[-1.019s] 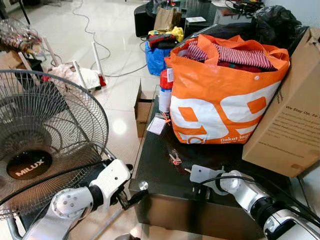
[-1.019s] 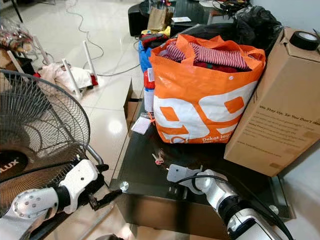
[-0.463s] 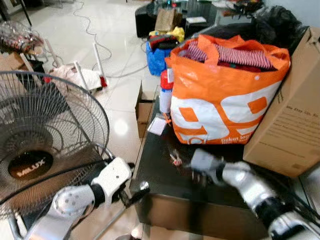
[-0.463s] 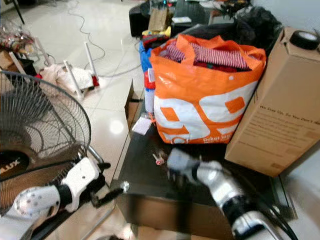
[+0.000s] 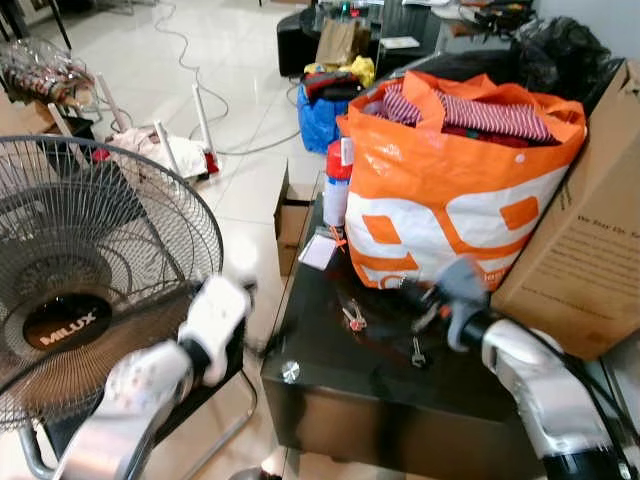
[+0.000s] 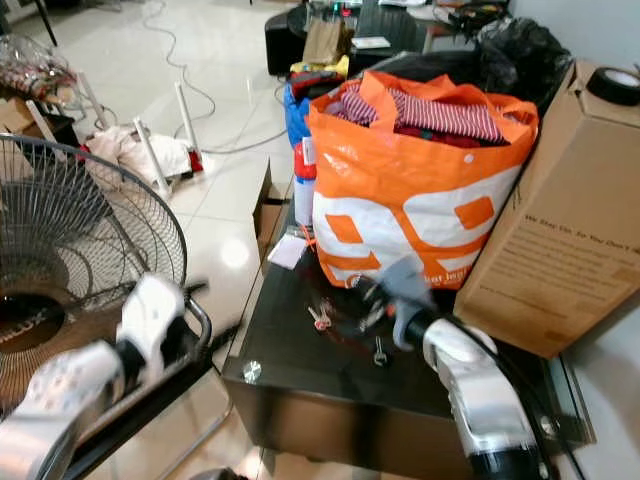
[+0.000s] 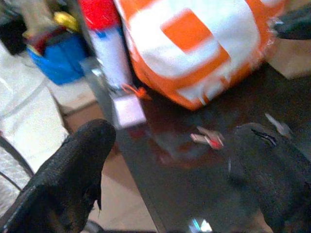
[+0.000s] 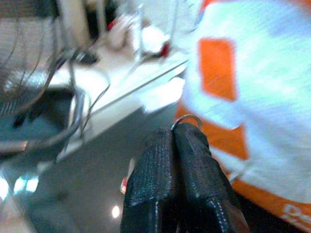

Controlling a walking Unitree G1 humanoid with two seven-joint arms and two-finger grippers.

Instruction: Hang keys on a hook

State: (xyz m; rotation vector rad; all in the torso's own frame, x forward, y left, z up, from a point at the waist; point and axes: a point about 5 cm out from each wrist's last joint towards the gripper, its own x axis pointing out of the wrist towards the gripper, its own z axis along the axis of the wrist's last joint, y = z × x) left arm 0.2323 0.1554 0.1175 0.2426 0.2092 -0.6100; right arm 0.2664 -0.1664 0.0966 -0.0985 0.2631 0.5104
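Since a second ago, right gripper (image 8: 179,141) has lifted off the black table (image 5: 330,375), fingers pressed together on a thin key ring (image 8: 186,119). Keys (image 5: 418,350) lie on the table; light, slippery metal, best held by the ring. Left gripper (image 7: 170,165) is spread wide

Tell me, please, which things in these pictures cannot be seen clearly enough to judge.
- Left gripper: motion blur smears it in both eye views.
- Keys: too small and blurred to count, in the eye views and the left wrist view.
- Wire ring between the right gripper fingertips: what hangs from it is hidden behind them.
- Cardboard box: cut off by the edge.
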